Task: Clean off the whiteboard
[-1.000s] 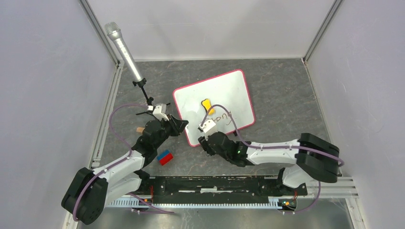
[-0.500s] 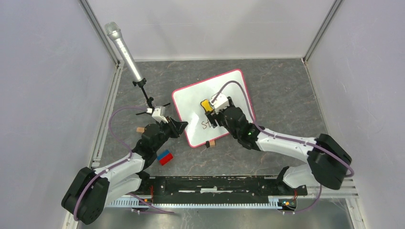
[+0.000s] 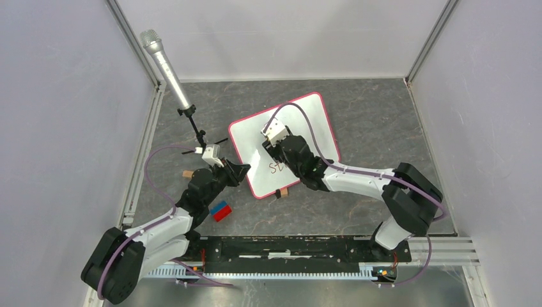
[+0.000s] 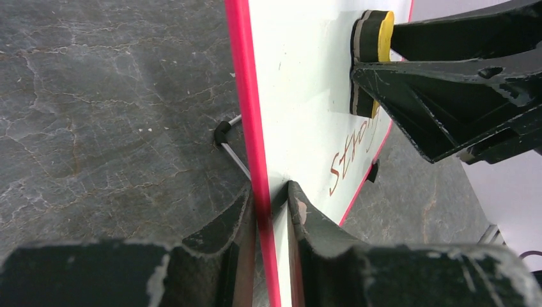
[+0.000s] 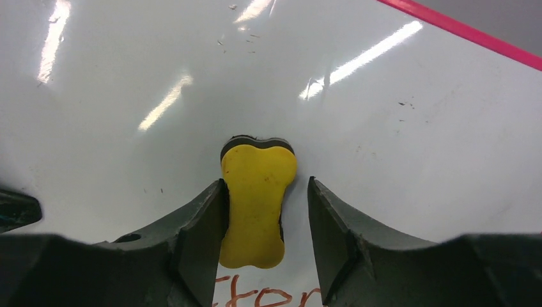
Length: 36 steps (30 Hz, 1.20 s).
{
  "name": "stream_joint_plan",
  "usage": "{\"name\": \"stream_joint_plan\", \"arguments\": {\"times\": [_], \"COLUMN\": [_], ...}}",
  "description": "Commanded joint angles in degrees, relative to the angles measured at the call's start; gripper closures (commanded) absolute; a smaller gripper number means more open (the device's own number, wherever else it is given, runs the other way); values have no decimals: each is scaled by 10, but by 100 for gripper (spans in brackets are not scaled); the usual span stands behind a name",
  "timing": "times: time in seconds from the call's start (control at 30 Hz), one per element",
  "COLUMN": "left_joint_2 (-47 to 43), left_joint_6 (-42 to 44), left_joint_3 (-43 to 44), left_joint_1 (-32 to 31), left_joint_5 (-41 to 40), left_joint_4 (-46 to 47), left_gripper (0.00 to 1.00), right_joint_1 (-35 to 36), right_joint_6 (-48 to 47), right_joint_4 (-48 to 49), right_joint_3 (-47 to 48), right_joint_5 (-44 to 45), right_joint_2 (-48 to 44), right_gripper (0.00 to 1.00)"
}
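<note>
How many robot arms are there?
2. The left arm comes from the left, and the left gripper pinches the pink edge of the whiteboard. The right arm reaches over the whiteboard, with the right gripper around the yellow eraser.

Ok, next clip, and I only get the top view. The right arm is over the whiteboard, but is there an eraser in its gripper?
Observer: Yes. The right wrist view shows a yellow eraser on the whiteboard, between the right gripper fingers. One finger touches it; a gap shows at the other.
Operator: Is the left gripper just near the edge?
Observer: No. The left wrist view shows the left gripper pinching the pink-red frame.
Operator: What colour is the writing?
Observer: The writing is reddish-brown up close.
</note>
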Motion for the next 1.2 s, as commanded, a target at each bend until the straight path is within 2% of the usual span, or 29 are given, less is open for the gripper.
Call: {"name": "stream_joint_plan", "arguments": {"times": [0.0,0.13,0.27,0.37,0.5,0.77,0.87,1.0,1.17], "left_joint_2": [14,16,12,16,18,18,16,9,9], "left_joint_6": [22,21,20,20,20,21,19,19,20], "left_joint_3": [-2,-3,-5,-3,-2,-1,-1,-4,-4], "left_joint_1": [2,2,2,2,2,2,3,2,2], "left_joint_5": [-19,-19,-19,-19,-21,-24,-24,-24,-24], "left_joint_4": [1,2,1,2,2,2,0,-2,-2], "left_gripper": [98,98,98,98,98,98,98,98,98], "right_joint_1": [-1,-1,-3,-7,2,125,151,132,49], "right_joint_6": [-4,6,10,6,1,2,11,18,24], "right_joint_4": [27,56,162,251,308,311,334,367,354], "right_joint_3": [22,-21,-138,-222,-251,-151,-142,-178,-227], "right_joint_5": [9,39,98,122,99,100,104,158,176], "right_joint_2": [17,5,-39,-59,-46,64,86,61,21], "right_gripper": [48,70,76,77,78,80,80,83,82]}}
